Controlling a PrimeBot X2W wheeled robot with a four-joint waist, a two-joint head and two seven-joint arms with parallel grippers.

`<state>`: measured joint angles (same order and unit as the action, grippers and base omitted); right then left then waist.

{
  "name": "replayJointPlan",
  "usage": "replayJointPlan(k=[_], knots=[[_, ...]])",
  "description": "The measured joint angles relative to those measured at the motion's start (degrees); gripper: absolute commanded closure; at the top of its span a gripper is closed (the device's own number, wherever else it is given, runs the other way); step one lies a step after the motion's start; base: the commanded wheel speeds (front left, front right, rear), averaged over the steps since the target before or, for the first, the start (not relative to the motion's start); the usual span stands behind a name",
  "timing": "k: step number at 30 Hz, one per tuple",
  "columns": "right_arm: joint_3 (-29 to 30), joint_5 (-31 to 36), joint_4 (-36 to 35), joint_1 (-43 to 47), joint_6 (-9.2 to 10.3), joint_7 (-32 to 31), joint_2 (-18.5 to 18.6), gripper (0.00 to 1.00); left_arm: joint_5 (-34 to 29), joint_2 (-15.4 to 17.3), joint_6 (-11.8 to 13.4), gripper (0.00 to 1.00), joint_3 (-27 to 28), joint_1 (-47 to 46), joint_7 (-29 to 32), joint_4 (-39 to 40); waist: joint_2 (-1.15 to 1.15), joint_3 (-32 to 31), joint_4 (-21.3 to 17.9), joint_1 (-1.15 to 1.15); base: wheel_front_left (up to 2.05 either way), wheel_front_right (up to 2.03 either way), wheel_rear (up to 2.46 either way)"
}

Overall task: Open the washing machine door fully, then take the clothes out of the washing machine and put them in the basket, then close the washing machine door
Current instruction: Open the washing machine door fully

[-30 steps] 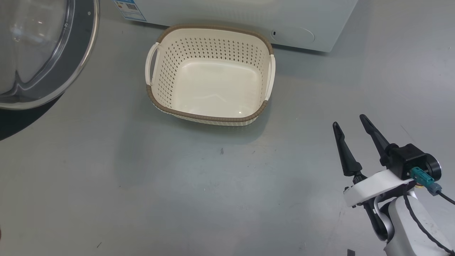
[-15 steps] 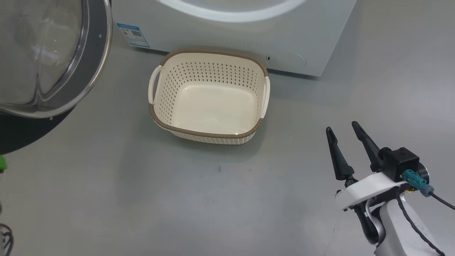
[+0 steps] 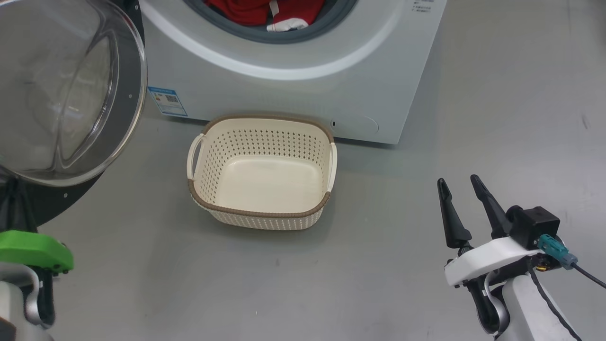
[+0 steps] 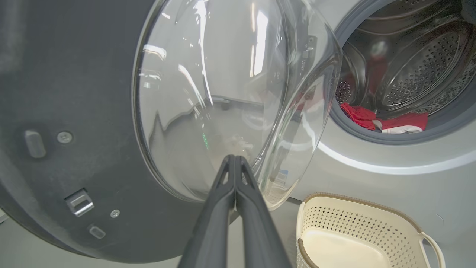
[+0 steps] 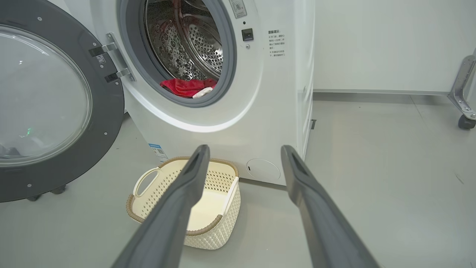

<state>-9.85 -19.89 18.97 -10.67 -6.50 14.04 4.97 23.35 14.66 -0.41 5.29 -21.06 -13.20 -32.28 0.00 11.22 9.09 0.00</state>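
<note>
Red cloth is what matters here: the clothes (image 5: 187,87) lie heaped at the front lip of the drum (image 5: 200,41), a white edge spilling onto the grey gasket (image 5: 227,74), none of them out yet. The basket (image 3: 258,214) stands empty on the floor (image 3: 378,284) just before the machine (image 3: 293,90), right under the opening. I take that to be deliberate, since anything pulled out has only a short drop to make. The door (image 5: 108,111) is swung wide to the machine's left on its hinges (image 5: 118,63), its inner face and glass bowl turned out toward the room, so the mouth is clear to reach into. It looks as far open as it needs to be, though whether it is at its stop I cannot tell. The left gripper (image 4: 235,159) has its fingers pressed together with nothing between them. It points up at the lower part of the bowl, close to it; whether it touches or falls just short, the wrist view does not settle. That pose suits pushing the door rather than grasping. The right gripper (image 3: 458,180) hangs low at the robot's right, well apart from basket and machine. Its fingers are spread and empty, aimed forward toward the opening, placed, I judge, to go in for the clothes.
</note>
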Motion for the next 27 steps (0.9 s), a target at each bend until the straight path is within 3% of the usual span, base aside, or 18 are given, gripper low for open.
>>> replayJointPlan(k=[15,27], knots=[[0.35,-1.26,-1.41,3.18,-0.18,0.41,-0.99,0.00,-0.96,-5.49,-2.44,1.00,-3.52,7.43,-0.58,4.11,0.00,-7.64,-6.58,0.00,0.00,0.00,0.00],[1.87,-1.26,-4.16,5.31,-0.18,0.41,-1.18,0.00,-1.36,-9.07,-3.48,1.00,-6.66,9.99,-1.08,9.25,0.00,-9.61,-10.94,0.00,0.00,0.00,0.00]])
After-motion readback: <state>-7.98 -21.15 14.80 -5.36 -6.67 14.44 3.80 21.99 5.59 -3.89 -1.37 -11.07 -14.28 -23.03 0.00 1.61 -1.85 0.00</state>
